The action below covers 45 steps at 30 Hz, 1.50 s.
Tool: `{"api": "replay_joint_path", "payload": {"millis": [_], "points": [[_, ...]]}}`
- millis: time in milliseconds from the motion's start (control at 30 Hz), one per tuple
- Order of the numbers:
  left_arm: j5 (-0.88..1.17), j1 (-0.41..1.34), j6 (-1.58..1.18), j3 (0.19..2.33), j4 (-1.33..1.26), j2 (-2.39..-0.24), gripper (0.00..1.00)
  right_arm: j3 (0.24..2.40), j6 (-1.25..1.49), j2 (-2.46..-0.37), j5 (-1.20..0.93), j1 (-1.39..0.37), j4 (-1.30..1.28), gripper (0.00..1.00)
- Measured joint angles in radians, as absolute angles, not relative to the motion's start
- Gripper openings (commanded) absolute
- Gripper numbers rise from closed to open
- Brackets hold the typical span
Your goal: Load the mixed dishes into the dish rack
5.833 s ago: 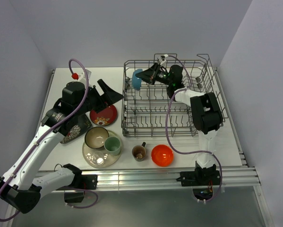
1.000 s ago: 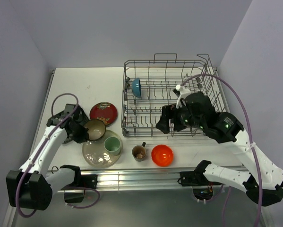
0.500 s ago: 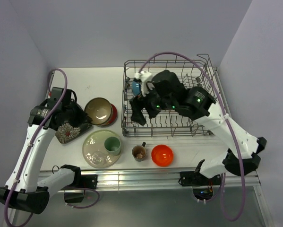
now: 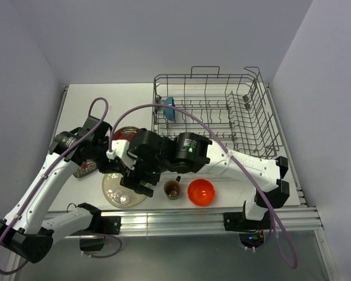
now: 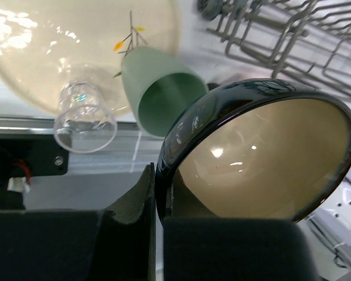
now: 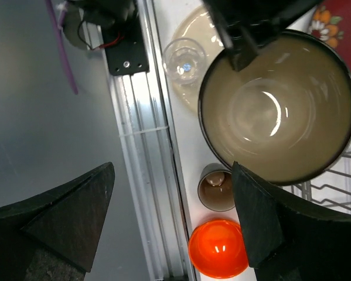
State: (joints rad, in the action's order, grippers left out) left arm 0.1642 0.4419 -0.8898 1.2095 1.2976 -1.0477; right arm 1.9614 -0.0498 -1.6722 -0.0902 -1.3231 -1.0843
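Left claw (image 5: pixel 159 199) pinching tan bowl (image 5: pixel 263 158) rim; right claw (image 6: pixel 172 170) spread wide | white table (image 4: pixel 93 99); lilac walls (image 4: pixel 163 35)

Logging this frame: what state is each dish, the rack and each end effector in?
tan bowl: held off the table by its rim
left end effector: shut on tan bowl
right end effector: open, facing the bowl
blue-inside bowl: on edge in dish rack
orange bowl: upright on table, empty
small brown mug: upright on table
clear glass: upright on cream plate
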Motion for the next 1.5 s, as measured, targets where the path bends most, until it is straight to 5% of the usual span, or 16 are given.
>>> {"api": "replay_joint_path", "payload": {"millis": [367, 767, 1133, 1500], "points": [[0.211, 0.465, -0.828, 1.235, 1.354, -1.065, 0.0, 1.922, -0.073, -1.689, -0.04, -1.394, -1.108, 0.81], [0.249, 0.492, -0.781, 1.251, 1.38, -1.066, 0.0, 1.899, -0.094, -1.79, 0.067, -1.444, -1.099, 0.63], [0.295, 0.517, -0.688, 1.246, 1.364, -1.055, 0.0, 1.826, -0.185, -1.805, 0.217, -1.513, -1.036, 0.0], [0.301, 0.518, -0.648, 1.248, 1.349, -1.058, 0.01, 1.813, -0.197, -1.808, 0.282, -1.529, -1.022, 0.0]]}}
